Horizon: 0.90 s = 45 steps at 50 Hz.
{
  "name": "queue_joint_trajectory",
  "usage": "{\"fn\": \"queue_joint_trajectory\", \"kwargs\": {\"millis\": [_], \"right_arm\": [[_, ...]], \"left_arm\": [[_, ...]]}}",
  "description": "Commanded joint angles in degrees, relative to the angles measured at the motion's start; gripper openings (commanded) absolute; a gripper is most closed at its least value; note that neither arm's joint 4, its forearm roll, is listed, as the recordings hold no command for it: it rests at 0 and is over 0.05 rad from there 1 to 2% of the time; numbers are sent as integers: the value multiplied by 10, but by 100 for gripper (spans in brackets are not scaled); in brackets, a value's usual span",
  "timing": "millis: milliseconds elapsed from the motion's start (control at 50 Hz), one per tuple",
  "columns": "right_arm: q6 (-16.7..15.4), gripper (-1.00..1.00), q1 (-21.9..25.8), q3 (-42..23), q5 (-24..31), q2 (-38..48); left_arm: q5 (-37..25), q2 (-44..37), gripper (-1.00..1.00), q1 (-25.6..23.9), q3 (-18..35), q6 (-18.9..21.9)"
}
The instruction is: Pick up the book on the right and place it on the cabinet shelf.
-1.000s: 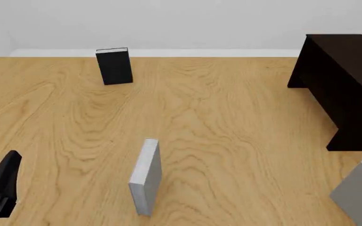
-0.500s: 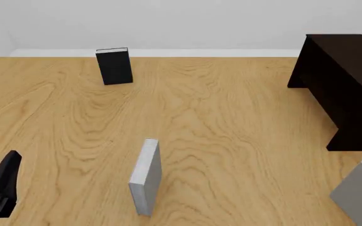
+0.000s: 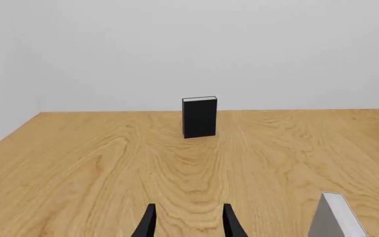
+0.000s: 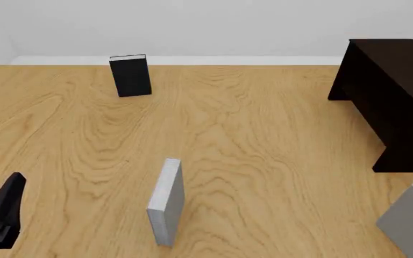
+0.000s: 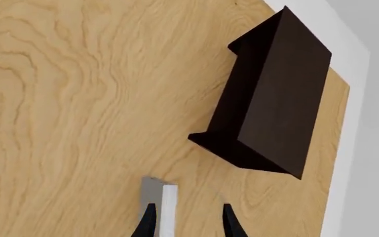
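Observation:
The mid-grey book [image 4: 412, 221] stands at the table's near right corner, cut off by the front view's edge. In the right wrist view its grey cover and white page edge [image 5: 160, 201] lie just beyond my right gripper [image 5: 188, 218], which is open, with the book's top nearer one fingertip [image 5: 148, 221]. The dark cabinet [image 4: 397, 91] stands at the far right, also seen from above [image 5: 268, 94]; its shelf board is hidden. My left gripper [image 4: 2, 209] hangs open at the near left, empty [image 3: 188, 218].
A black book [image 4: 130, 75] stands upright at the far left, straight ahead of the left gripper [image 3: 199, 117]. A paler silver-grey book [image 4: 166, 202] stands on edge in the near middle, its corner showing in the left wrist view [image 3: 334, 217].

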State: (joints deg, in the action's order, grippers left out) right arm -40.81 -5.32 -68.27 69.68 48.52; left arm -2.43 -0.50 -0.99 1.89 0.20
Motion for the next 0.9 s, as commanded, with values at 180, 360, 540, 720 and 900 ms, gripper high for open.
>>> {"fn": "queue_joint_trajectory", "kwargs": {"millis": [180,360,540,720,900], "right_arm": [[-50,100,-40,-17,2,54],[-31,100,-36,-8,2,70],[-2,100,-18,4,1,73],[-8,100,-21,34,-13,76],[-16,100,-32,54,-25,84]], "left_arm": [[5,-7,100,-5,-2,1],[4,-6,100,-8,-3,2],[0,0,100,-12,-5,11],[1,-1,100,-12,-6,11],[-1,-1,100,-12,-6,9]]}}
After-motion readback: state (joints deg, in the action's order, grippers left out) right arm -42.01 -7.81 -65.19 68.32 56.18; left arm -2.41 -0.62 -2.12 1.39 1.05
